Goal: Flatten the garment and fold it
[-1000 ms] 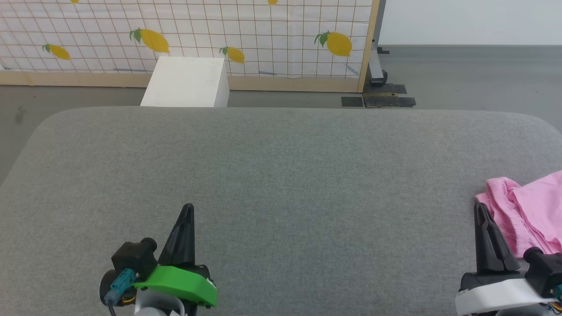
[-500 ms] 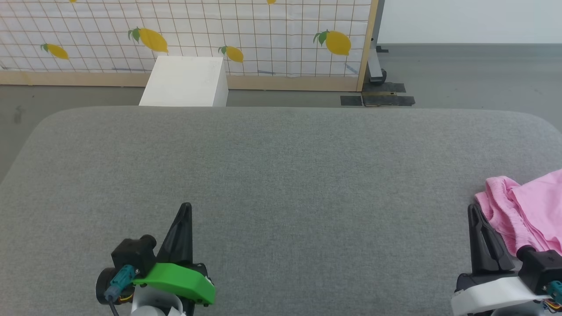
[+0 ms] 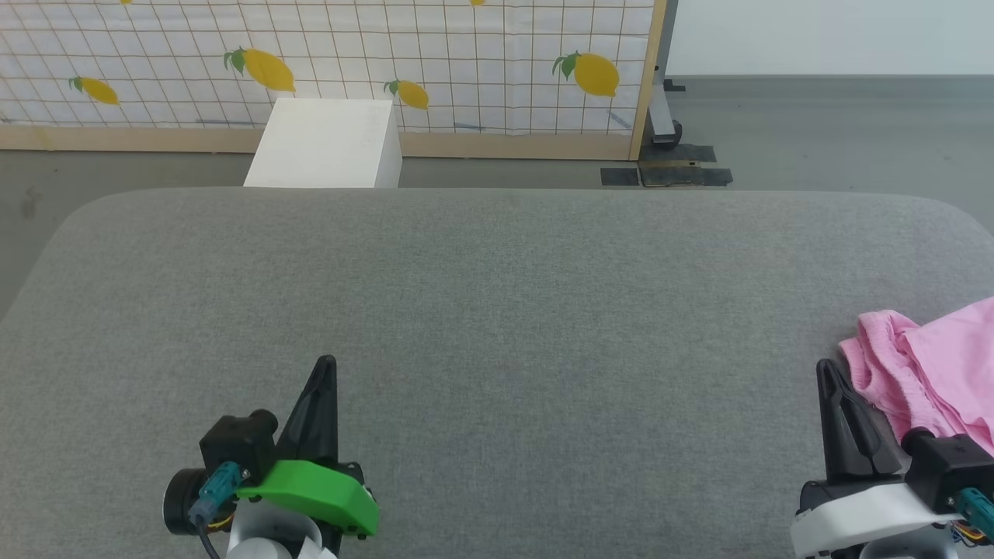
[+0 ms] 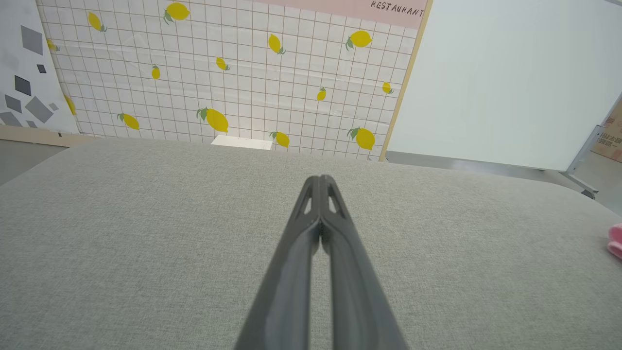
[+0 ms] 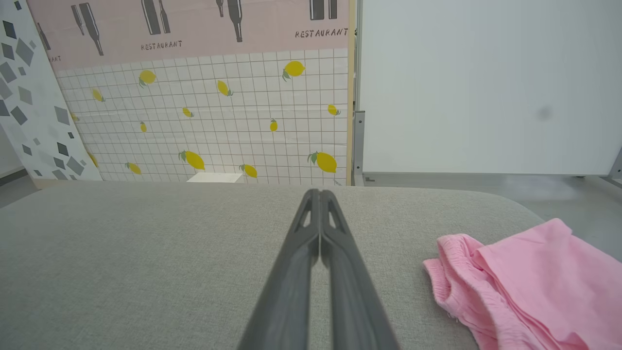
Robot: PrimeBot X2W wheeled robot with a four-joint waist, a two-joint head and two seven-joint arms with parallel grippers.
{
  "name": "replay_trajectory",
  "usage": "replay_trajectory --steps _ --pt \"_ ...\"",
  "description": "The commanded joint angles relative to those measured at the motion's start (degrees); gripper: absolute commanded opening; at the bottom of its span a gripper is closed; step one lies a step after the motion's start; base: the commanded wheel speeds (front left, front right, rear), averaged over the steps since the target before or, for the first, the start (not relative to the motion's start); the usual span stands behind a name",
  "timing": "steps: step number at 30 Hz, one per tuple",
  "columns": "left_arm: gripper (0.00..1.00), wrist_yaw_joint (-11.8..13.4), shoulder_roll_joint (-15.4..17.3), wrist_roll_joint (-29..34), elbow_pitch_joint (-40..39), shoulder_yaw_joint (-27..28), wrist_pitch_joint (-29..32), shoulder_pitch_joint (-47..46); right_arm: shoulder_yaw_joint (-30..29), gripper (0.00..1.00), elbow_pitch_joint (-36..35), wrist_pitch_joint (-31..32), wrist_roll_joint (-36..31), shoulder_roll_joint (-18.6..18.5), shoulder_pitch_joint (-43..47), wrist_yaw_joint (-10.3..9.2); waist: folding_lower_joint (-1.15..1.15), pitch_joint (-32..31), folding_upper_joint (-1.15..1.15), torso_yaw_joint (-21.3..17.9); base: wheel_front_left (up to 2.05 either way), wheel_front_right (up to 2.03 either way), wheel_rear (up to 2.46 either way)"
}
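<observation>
Left gripper (image 3: 327, 366), closed tight, points forward low over the grey fabric-covered table (image 3: 497, 295), nothing near it. Right gripper (image 3: 825, 371), likewise closed and empty, has the crumpled light pink thin-fabric shorts (image 3: 936, 361) just beside it on its right. Opening reach, I'd say: open, swing right, pinch the gathered waistband (image 5: 452, 284).

The pink wall panel (image 5: 194, 24) reads RESTAURANT.
</observation>
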Motion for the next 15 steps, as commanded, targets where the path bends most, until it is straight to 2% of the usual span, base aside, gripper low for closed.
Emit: replay_trajectory --steps 1,15 --pt "0.0 0.27 -0.09 0.64 -0.29 0.35 0.27 0.48 0.19 0.0 0.09 0.35 -0.66 0.03 -1.1 -0.02 0.0 0.01 0.0 -0.02 0.0 0.0 0.0" --pt "0.0 0.88 -0.13 2.61 -1.37 0.97 2.0 0.69 0.9 0.0 0.13 1.94 -1.5 0.04 -1.79 -0.03 0.0 0.14 0.0 -0.19 0.0 0.0 0.0"
